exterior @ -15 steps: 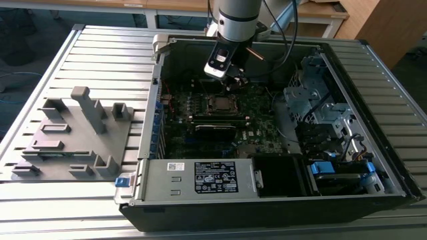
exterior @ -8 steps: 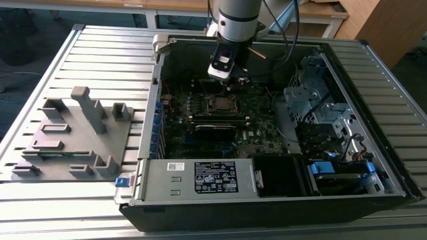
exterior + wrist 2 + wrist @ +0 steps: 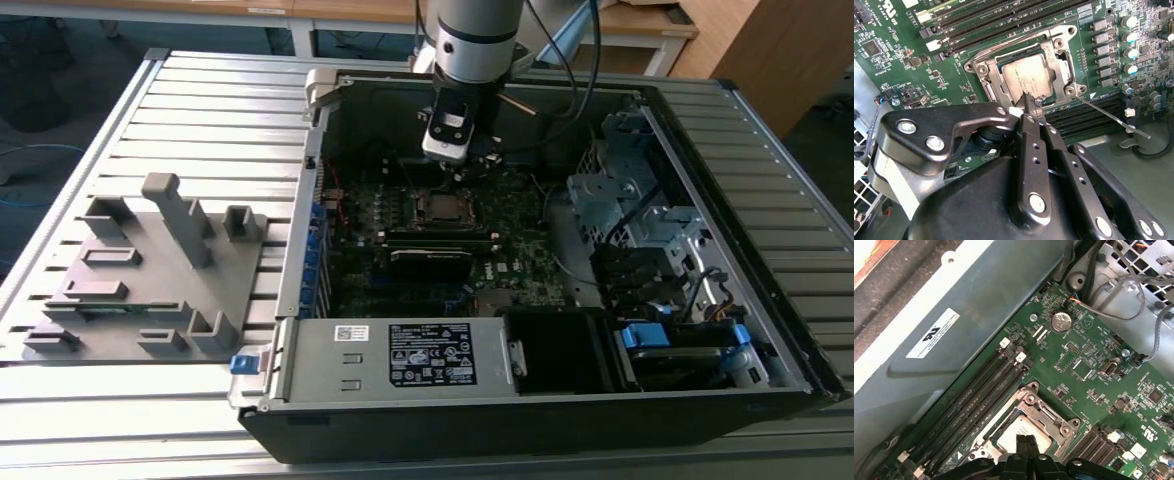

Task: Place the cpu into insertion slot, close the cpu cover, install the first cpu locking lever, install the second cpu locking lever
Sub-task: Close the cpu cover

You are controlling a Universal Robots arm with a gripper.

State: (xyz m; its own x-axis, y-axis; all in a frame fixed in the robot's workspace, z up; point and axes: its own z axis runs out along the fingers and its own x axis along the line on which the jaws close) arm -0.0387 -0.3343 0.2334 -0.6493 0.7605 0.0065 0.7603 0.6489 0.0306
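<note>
The cpu [image 3: 1024,75] lies flat in the insertion slot [image 3: 985,82] on the green board, its dull silvery top showing. The cpu cover [image 3: 1056,62] is folded down around it as a metal frame. My gripper [image 3: 1031,102] is shut, with its thin fingertips together at the cover's near edge, touching or just above its small tab. One locking lever [image 3: 1111,116] sticks out free to the side of the socket. A second lever wire [image 3: 1004,47] lies along the socket's far side. In the first wrist view the fingertips [image 3: 1026,444] sit over the cpu [image 3: 1019,432]. The exterior view has the gripper [image 3: 465,162] just behind the socket [image 3: 441,207].
Long black memory slots [image 3: 979,400] run beside the socket. The open computer case [image 3: 747,300] walls in the board, with drive cages and cables on the exterior view's right. A grey fixture [image 3: 147,270] stands on the slatted table at the exterior view's left.
</note>
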